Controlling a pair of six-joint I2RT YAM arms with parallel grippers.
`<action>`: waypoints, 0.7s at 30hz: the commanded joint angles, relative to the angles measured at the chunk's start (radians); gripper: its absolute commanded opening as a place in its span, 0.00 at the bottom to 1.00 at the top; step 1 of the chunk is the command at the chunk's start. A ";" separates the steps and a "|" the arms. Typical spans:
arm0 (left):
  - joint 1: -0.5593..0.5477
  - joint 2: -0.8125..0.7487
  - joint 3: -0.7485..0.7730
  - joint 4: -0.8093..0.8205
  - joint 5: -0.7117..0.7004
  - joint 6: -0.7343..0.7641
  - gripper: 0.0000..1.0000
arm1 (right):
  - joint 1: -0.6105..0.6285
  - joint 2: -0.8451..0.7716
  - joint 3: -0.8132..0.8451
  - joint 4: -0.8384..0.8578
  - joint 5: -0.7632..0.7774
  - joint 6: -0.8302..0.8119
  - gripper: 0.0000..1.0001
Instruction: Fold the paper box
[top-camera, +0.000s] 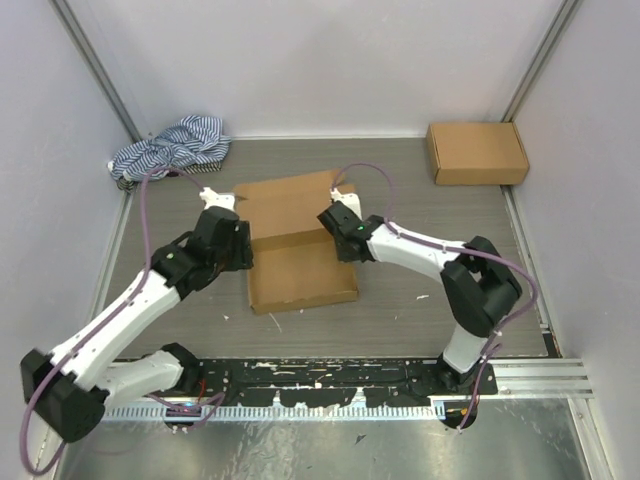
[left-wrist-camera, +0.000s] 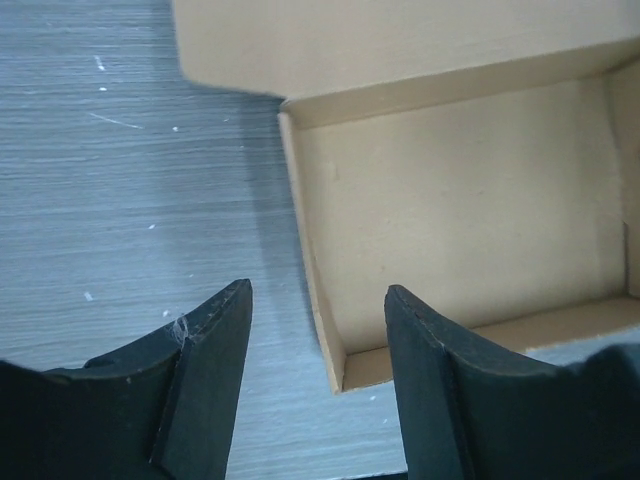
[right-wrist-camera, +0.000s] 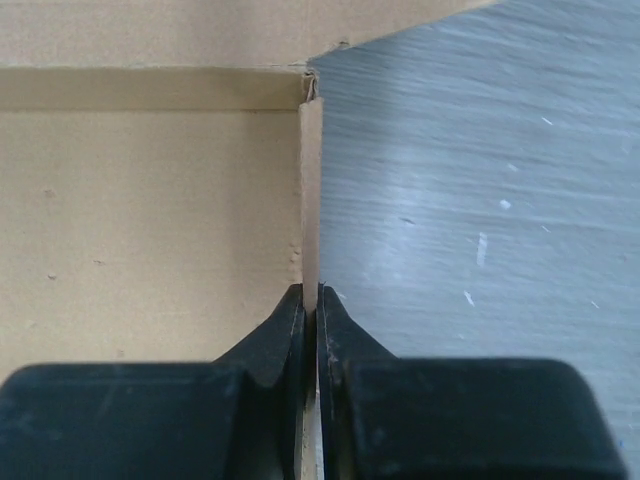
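The paper box is brown corrugated cardboard, lying mid-table with its side walls raised and its lid flap lying open toward the back. My left gripper is open at the box's left wall; its fingers straddle that wall's near corner without touching it. My right gripper is shut on the box's right wall, pinching the thin cardboard edge between its fingertips. The inside floor of the box shows to the left of that wall.
A second, closed brown cardboard box sits at the back right. A blue-and-white striped cloth is bunched at the back left. Grey walls close in the table on three sides. The arm bases stand on a black rail at the near edge.
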 joint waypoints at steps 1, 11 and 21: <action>0.000 0.153 0.004 0.171 0.017 -0.087 0.62 | 0.002 -0.127 -0.077 -0.004 0.116 0.094 0.15; 0.006 0.309 0.126 0.184 -0.081 -0.014 0.65 | -0.019 -0.239 -0.120 -0.006 0.193 0.140 0.86; 0.384 0.391 0.174 0.300 0.235 -0.081 0.67 | -0.388 -0.286 -0.131 0.305 -0.431 0.041 1.00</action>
